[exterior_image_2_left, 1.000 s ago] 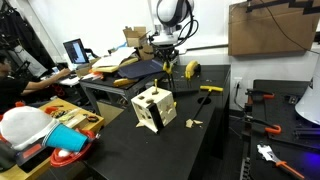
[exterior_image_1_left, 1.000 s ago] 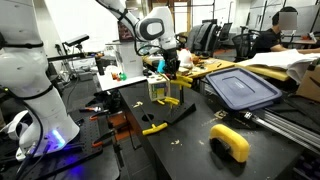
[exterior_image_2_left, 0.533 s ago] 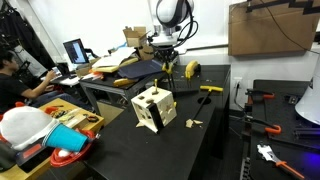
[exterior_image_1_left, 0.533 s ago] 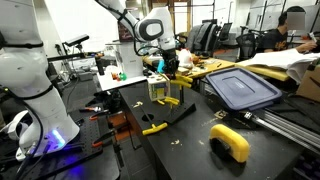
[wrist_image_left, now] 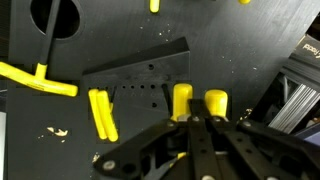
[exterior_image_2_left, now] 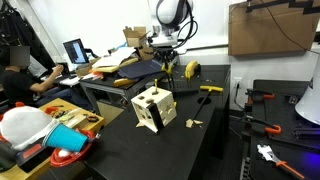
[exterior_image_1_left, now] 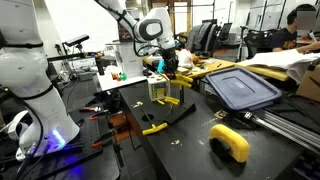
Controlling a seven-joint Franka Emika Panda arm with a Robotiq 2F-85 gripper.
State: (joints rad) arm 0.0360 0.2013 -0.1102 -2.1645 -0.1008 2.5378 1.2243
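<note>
Gripper [wrist_image_left: 196, 122] closed tight with nothing visible between, hovering above two yellow pegs [wrist_image_left: 183, 100]

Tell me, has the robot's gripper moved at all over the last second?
No. The gripper stays shut in the same spot as before, at the same distance from the blue lid lying beside the black table.

Table [exterior_image_1_left: 190, 140]: black, mid-room.
Office chairs [exterior_image_1_left: 207, 36]: behind the table.
Desk [exterior_image_2_left: 105, 88]: beside the table, cluttered.
Windows [exterior_image_1_left: 262, 12]: far behind the table, bright.
</note>
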